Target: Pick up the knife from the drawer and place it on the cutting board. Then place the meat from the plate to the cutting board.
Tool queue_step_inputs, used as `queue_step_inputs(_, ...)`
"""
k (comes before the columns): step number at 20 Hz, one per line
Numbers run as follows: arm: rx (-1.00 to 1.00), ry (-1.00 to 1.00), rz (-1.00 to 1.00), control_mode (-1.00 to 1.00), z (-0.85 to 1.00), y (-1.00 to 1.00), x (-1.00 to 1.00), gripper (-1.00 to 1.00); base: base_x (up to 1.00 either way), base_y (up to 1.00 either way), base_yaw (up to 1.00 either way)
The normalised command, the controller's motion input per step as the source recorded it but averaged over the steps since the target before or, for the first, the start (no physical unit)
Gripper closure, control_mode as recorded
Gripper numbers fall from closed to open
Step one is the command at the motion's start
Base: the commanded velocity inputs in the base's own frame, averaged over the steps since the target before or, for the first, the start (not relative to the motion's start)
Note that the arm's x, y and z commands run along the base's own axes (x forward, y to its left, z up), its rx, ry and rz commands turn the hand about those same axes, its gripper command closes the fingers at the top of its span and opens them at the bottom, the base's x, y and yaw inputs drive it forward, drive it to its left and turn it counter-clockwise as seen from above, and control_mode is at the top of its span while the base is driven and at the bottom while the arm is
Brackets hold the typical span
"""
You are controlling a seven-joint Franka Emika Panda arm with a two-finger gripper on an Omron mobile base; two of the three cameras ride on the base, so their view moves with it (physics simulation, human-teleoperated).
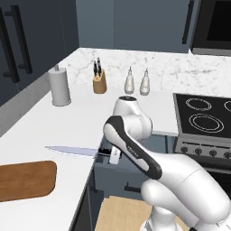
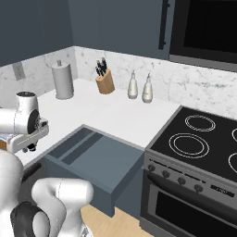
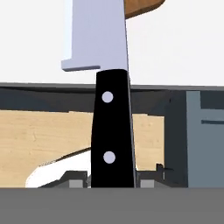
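My gripper (image 1: 109, 154) is shut on the knife's black handle (image 3: 111, 131) and holds the knife (image 1: 72, 151) level just above the white counter. The broad silver blade (image 3: 98, 35) points left toward the brown cutting board (image 1: 25, 180), which lies at the counter's front left. A corner of the cutting board (image 3: 140, 6) shows to the right of the blade in the hand view. The blade tip is short of the board. The dark blue-grey drawer (image 2: 92, 159) stands pulled open below the counter edge, behind the hand. The meat and the plate are out of view.
At the back of the counter stand a paper towel roll (image 1: 59, 85), a tan knife block (image 1: 99, 80) and two pale bottles (image 1: 136, 82). A black stove (image 1: 203, 122) lies to the right. The open drawer juts out into the floor space.
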Motion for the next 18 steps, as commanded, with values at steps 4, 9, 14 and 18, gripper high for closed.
queue_step_inputs(4, 0.0, 0.01, 0.08, -1.0, -0.53, 0.97, 0.13, 1.0, 0.0, 0.0, 0.0)
queue_step_inputs(9, 0.0, 0.04, 0.05, -1.0, -0.2, 0.99, 0.17, 1.0, 0.0, 0.0, 0.0)
queue_step_inputs(14, 0.0, 0.04, 0.04, -1.0, -0.04, 0.85, 0.26, 1.0, 0.0, 0.0, 0.0)
queue_step_inputs(18, 0.0, 0.0, 0.0, -1.0, -0.06, 0.35, 0.21, 1.0, 0.0, 0.0, 0.0)
